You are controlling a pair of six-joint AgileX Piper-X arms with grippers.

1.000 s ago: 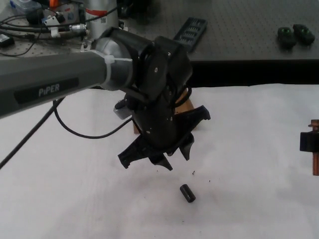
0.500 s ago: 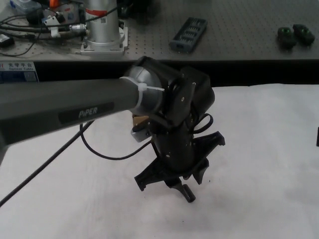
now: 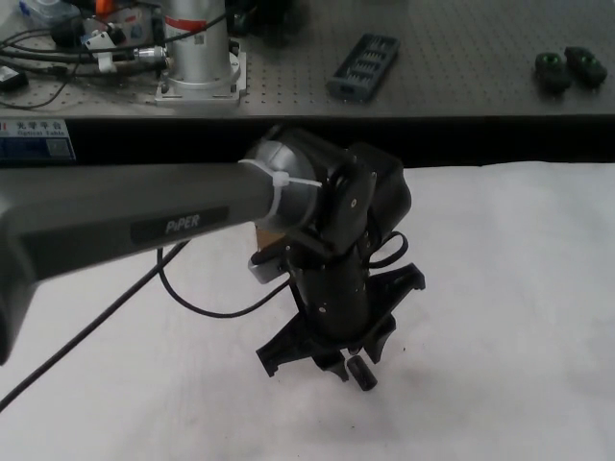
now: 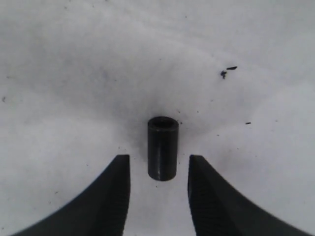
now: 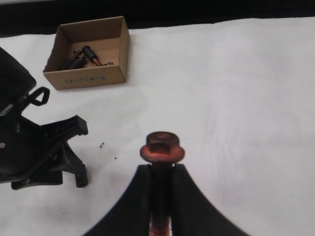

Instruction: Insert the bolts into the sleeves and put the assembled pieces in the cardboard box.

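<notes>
Lowered since a second ago, the left gripper (image 4: 159,168) now sits at the white cloth (image 4: 74,73), fingers spread either side of the black sleeve (image 4: 163,148) lying there, not touching it. Farther back, the cardboard box (image 5: 83,78) holds a few assembled pieces (image 5: 78,58). The right gripper (image 5: 161,172) clamps a copper bolt (image 5: 162,147), flanged head just past the fingertips.

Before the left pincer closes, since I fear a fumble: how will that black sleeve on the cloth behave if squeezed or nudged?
The sleeve lies on its side inside the open left pincer, so an off-centre touch would probably roll it. It looks rigid, likely metal, so it should not crush. Its smooth wall may slip, though the white cloth might damp rolling.
</notes>
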